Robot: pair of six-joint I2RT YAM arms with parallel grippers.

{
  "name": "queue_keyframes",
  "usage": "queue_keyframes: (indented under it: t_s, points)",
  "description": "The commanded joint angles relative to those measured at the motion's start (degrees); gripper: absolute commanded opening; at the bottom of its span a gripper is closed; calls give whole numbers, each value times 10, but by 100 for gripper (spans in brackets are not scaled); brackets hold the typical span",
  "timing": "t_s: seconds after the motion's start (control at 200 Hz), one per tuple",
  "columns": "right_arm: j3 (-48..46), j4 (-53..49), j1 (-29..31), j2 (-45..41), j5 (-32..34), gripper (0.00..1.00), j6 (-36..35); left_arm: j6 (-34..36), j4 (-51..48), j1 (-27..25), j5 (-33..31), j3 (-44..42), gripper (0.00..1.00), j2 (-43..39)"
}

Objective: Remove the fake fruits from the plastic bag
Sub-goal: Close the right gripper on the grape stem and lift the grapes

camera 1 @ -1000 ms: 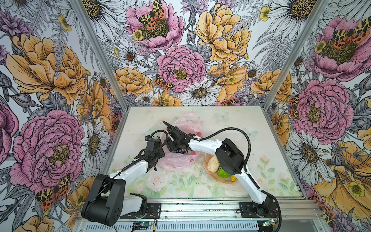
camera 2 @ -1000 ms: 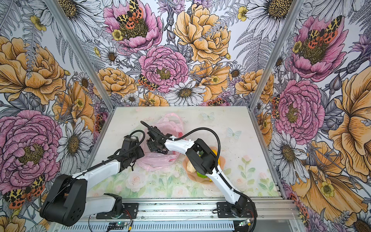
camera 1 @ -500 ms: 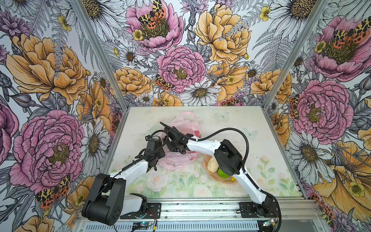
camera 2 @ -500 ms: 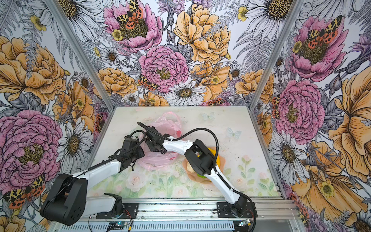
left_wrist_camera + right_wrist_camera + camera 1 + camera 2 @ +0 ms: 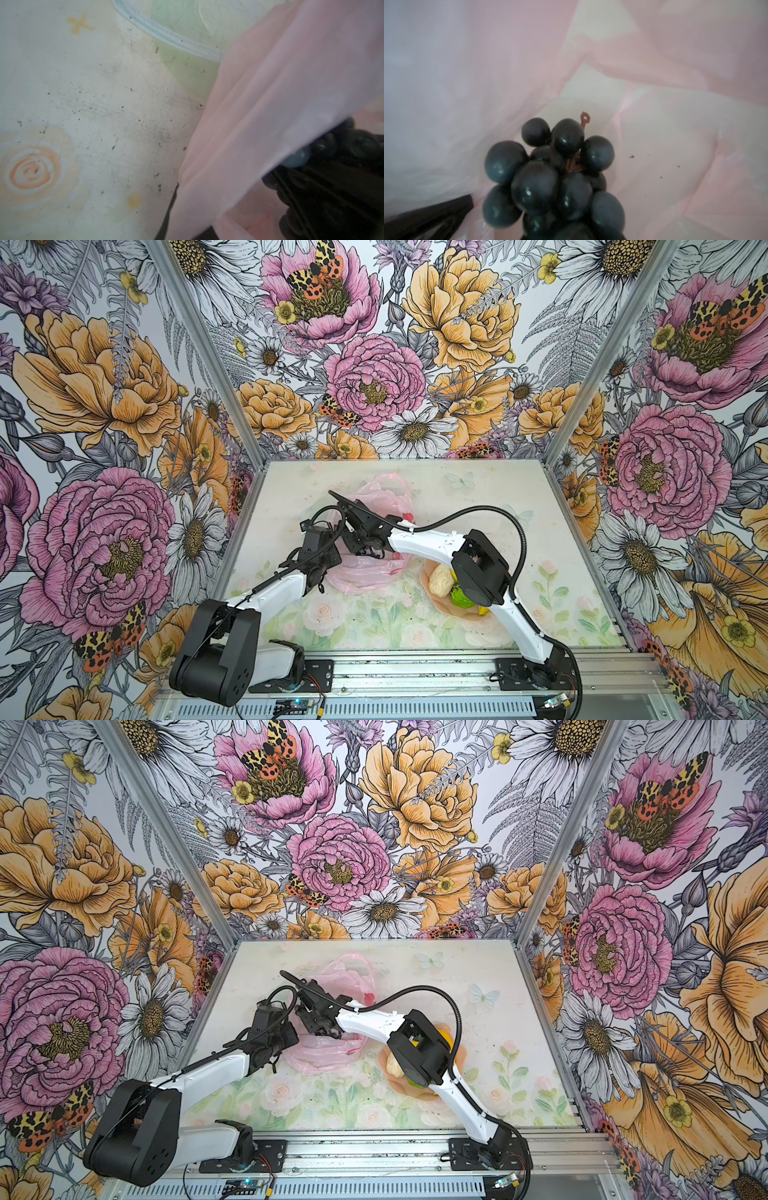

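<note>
The pink plastic bag [image 5: 374, 574] [image 5: 328, 1052] lies crumpled in the middle of the table. My left gripper [image 5: 322, 572] [image 5: 274, 1048] is shut on the bag's near-left edge, and the film [image 5: 270, 104] drapes over its jaws. My right gripper [image 5: 361, 545] [image 5: 313, 1025] reaches into the bag's mouth. It is shut on the dark grape bunch [image 5: 550, 176] [image 5: 297, 158], which fills the space at its jaws with pink film [image 5: 675, 52] all round. One dark finger [image 5: 425, 218] shows beside the grapes.
A peach-pink dish [image 5: 465, 616] [image 5: 419, 1092] stands right of the bag, under the right arm's elbow. It holds a cream pear [image 5: 441, 578] [image 5: 392, 1065], a bumpy green fruit [image 5: 461, 598] and a yellow fruit [image 5: 442, 1036]. Flowered walls close in three sides.
My right gripper's jaws have closed in round the grape bunch, and the gripper has shifted slightly left in the bag's mouth. The left arm has held still.
</note>
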Motion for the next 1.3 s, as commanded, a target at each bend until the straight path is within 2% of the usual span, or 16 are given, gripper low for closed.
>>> queue_keyframes:
  t_s: [0.0,0.295,0.515,0.731,0.931,0.986,1.296]
  points:
    - [-13,7,3,-46,-2,34,-9,2,5,10,3,8,11,-18]
    - [-48,20,3,-88,0,35,-16,-7,2,26,2,3,10,-19]
    - [-68,33,-3,-103,3,39,-3,-7,-1,26,1,6,10,-14]
    - [-127,92,-13,-144,-22,43,14,-11,-15,27,-9,17,9,7]
    - [-210,179,-40,-185,-58,44,57,-25,-24,36,-8,14,8,2]
    - [-227,196,-46,-194,-62,44,64,-30,-26,42,-28,11,7,0]
    - [-280,223,-51,-246,-50,44,45,-43,-28,62,-25,3,6,-13]
